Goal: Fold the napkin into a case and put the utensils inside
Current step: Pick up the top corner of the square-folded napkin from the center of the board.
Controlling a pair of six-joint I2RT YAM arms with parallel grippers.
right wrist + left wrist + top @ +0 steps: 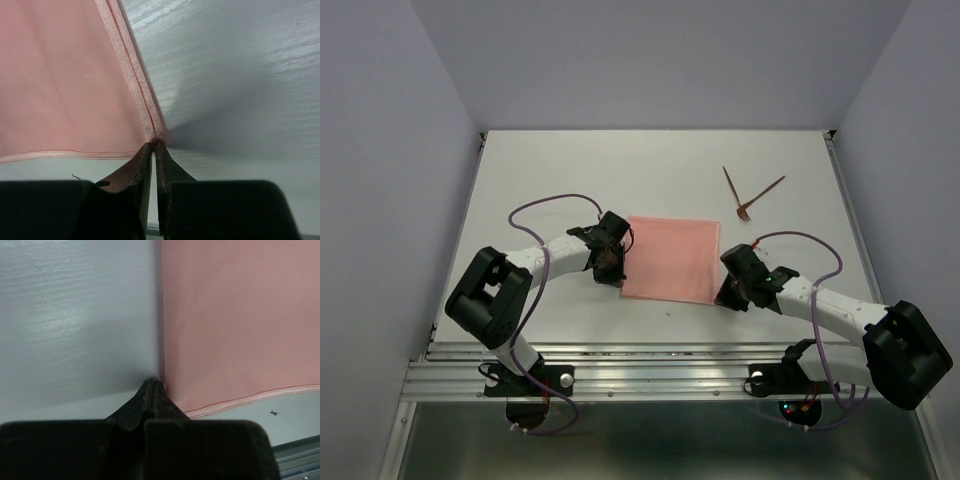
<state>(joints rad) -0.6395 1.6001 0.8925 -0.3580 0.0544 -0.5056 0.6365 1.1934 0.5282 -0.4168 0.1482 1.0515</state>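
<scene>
The napkin (pixel 670 258) was laid flat on the worktop (pixel 550 170). Its left edge, near the front corner, was pinched by the clenched left hand (pixel 153 384), and its front right corner was grasped by the right hand (pixel 154 145). The utensils (pixel 745 212) were left beyond it, their ends touching.

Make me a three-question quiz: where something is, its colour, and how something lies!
1. Where are the utensils?
A. on the napkin
B. on the bare table beyond the napkin
C. in a cup
2. What colour is the napkin?
A. pink
B. blue
C. green
3. How is the napkin?
A. balled up
B. hanging in the air
C. lying flat

Answers: B, they lie past its far right corner; A, the cloth is salmon pink; C, it is spread flat on the table.
</scene>
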